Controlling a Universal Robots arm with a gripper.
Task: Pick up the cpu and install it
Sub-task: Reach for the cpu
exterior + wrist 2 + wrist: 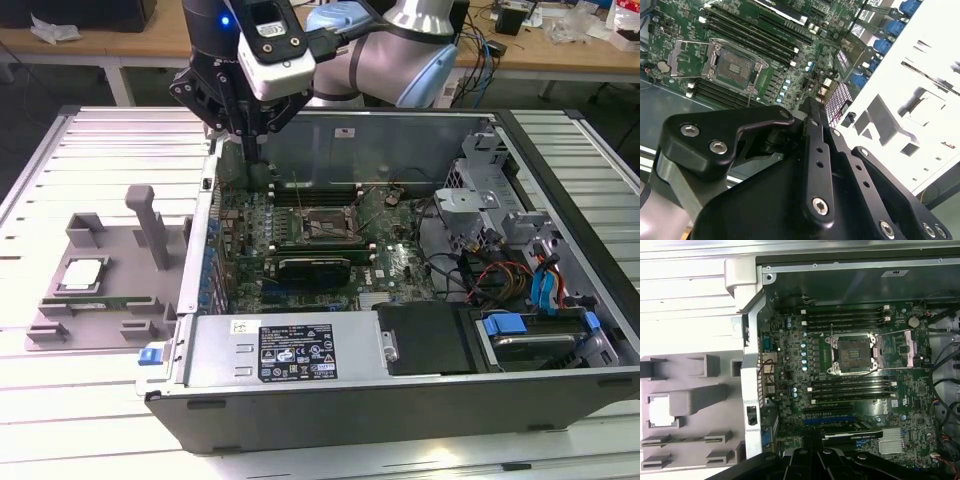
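The cpu (82,272) is a small silver-grey square lying flat in a grey holder (100,300) on the slatted table, at the exterior view's left of the open computer case. In the first wrist view the cpu (660,410) shows as a pale square in that holder. My gripper (257,152) hangs over the case's back left corner, shut and empty, far from the cpu. The motherboard socket (325,225) stands open in the middle of the board. In the second wrist view the gripper (811,106) points at the board beside the socket (735,65).
The case wall (205,200) stands between the holder and the motherboard. A grey upright post (150,225) rises from the holder near the cpu. Memory slots (847,317) flank the socket. The power supply (290,350), drive bays (530,330) and cables (490,270) fill the case's front and right.
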